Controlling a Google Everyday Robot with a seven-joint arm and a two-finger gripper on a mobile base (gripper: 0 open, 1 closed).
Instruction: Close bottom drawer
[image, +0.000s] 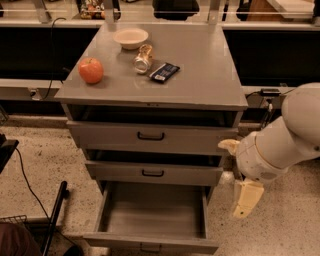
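Narrow grey metal bottom drawer (152, 215): pulled out, plain tray floor showing, dark handle at near front | cream gripper (244, 207): right of it, apart; open.

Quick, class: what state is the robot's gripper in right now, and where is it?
Gripper: open. It hangs pointing down, to the right of the pulled-out bottom drawer and apart from it.
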